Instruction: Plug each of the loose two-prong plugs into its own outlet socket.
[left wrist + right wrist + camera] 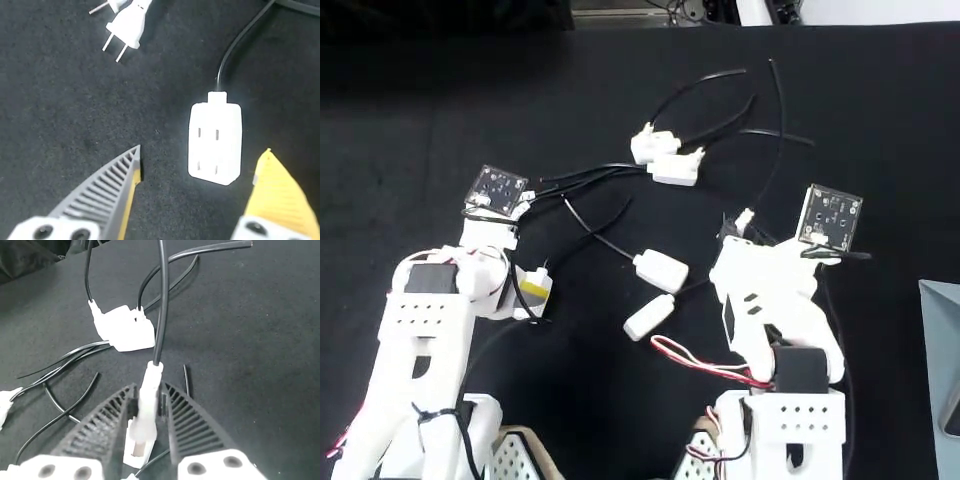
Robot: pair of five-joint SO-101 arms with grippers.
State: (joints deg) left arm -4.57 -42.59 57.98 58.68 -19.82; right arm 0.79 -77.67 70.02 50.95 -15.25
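Closest to us, the right gripper (149, 388) is clamped tight on a white plug (142, 420). Its ribbed fingers (107, 425) pinch the body so the black cord (161, 300) runs out ahead, but we cannot see the prongs. Just beyond the plug lies our landmark, a cluster of joined white blocks (125, 330), which we judge to be a plug already seated in its socket. From above, the held plug sits near that cluster, on the right arm's side of it. Two outlet blocks (660, 268) lie on the arm-base side of the cluster, between the arms. The left gripper (202, 149) hangs wide open and holds nothing, with its grey finger (112, 192) and yellow finger (275, 195) straddling a socket block (215, 145). We read that as a stance for pinning the block against a push. It is neither of the two outlet blocks between the arms. A loose plug (127, 27) lies apart from the socket block, prongs bare, and we cannot place it against the cluster.
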